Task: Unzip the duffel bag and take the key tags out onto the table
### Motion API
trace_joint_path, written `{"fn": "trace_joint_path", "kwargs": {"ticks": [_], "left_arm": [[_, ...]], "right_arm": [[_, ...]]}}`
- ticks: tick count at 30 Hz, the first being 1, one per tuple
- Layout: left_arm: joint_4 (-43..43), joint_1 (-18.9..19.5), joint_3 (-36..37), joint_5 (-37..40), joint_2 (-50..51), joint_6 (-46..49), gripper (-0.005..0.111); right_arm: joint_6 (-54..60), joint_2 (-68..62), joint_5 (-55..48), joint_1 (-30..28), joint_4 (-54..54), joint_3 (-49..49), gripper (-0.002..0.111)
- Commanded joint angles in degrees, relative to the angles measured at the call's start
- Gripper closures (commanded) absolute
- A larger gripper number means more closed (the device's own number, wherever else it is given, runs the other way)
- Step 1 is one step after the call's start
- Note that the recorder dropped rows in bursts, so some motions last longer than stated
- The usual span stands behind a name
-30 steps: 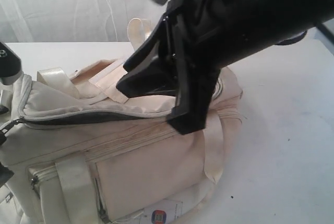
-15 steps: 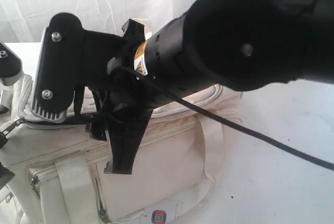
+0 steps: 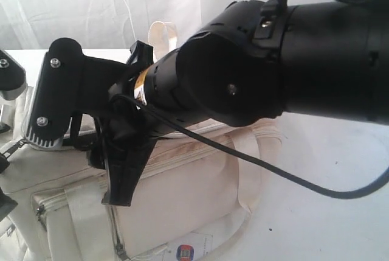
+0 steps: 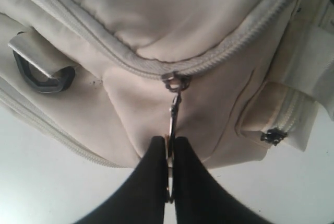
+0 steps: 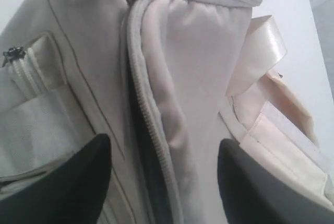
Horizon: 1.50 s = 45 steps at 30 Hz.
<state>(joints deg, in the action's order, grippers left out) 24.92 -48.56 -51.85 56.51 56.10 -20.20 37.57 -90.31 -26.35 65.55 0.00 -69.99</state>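
So since a second ago my right arm swung across toward the left end of the duffel bag (image 3: 194,194); my right pincer (image 5: 163,145) spread wider and now hangs open over the main zip (image 5: 148,130), holding nothing; my left pincer (image 4: 169,148) hasn't budged, clamped on the metal zipper pull (image 4: 175,110) at the bag's end. The bag sits upright on the table (image 3: 328,212), long axis roughly parallel to the table's far edge; the zip's partly open, only dark lining (image 5: 136,145) showing in the slit.
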Motion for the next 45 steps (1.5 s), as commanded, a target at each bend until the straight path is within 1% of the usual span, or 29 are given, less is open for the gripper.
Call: {"fn": "trace_joint_path", "kwargs": {"ticks": [1, 3, 4, 9, 11, 12, 15, 21, 29, 39, 41, 45], "left_arm": [[-0.4, -0.1, 0.4, -0.8, -0.7, -0.5, 0.107], [-0.4, -0.1, 0.4, -1.5, -0.7, -0.5, 0.107], [-0.4, -0.1, 0.4, -1.7, -0.7, -0.5, 0.107], [-0.6, -0.1, 0.4, -1.7, -0.7, -0.5, 0.107], [0.0, -0.1, 0.4, -1.6, -0.7, -0.5, 0.107], [1.5, -0.1, 0.4, -1.3, -0.7, -0.9, 0.107], [8.7, -0.1, 0.4, -0.5, -0.7, -5.3, 0.107], [13.6, -0.1, 0.4, -0.5, -0.7, -5.7, 0.107], [16.1, -0.1, 0.4, -0.8, -0.7, -6.4, 0.107], [18.6, -0.1, 0.4, -3.3, -0.6, -6.7, 0.107], [18.8, 0.7, 0.4, -3.6, -0.5, -6.7, 0.107], [18.5, 3.9, 0.4, -3.7, 1.1, -6.7, 0.107]], "right_arm": [[-0.4, -0.8, 0.6, 0.2, 0.7, 0.1, 0.051], [-0.4, -1.8, -0.1, 0.2, 0.8, 0.2, 0.052], [-0.4, -2.4, -0.3, 0.2, 1.3, 0.2, 0.056], [-0.4, -3.1, -0.6, 0.2, 9.3, 0.2, 0.092], [-0.4, -3.1, -1.8, 0.2, 9.4, 0.2, 0.105], [-0.4, -3.1, -2.9, 0.2, 9.3, 0.2, 0.108], [-0.4, -3.1, -4.7, 0.2, 9.1, 0.2, 0.108], [-0.4, -3.1, -6.0, 0.2, 9.1, 0.2, 0.108], [-0.4, -3.1, -7.1, 0.2, 9.1, 0.2, 0.108], [-0.4, -3.1, -9.6, 0.2, 9.1, 0.2, 0.108], [-0.4, -3.1, -9.7, 0.2, 9.1, 0.2, 0.108], [-0.4, -3.1, -9.7, 0.2, 9.1, 0.2, 0.108]]}}
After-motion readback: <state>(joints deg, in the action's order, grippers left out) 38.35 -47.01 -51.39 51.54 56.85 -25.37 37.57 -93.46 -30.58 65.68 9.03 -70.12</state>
